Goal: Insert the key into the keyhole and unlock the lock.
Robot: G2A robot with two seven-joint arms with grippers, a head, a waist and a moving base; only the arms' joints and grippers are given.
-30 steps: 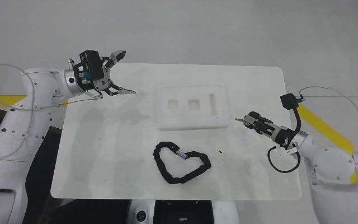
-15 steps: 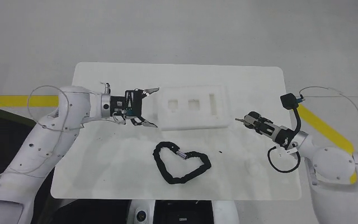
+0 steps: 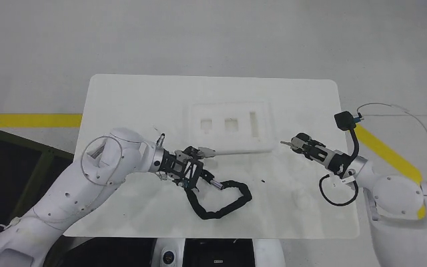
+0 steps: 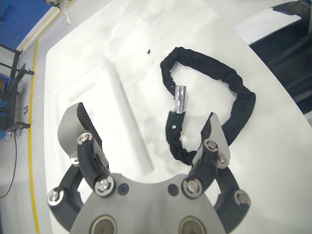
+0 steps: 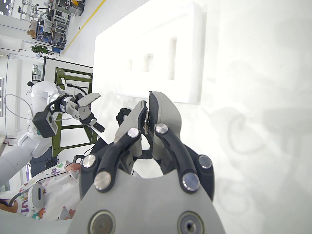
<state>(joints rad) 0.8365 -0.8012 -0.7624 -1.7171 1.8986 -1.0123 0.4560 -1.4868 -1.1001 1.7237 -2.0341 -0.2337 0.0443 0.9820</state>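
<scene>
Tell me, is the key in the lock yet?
Out. The right gripper holds the key, well apart from the lock.

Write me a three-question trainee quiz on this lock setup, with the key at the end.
1. True or false: the left gripper is shut on the chain lock.
2. Short answer: has the key entered the silver cylinder?
3. Where is the key? A) in the left gripper; B) in the right gripper; C) loose on the chain lock.

Key:
1. False. Its fingers are open over one end of the lock.
2. No. The key is well apart from the cylinder.
3. B.
</scene>
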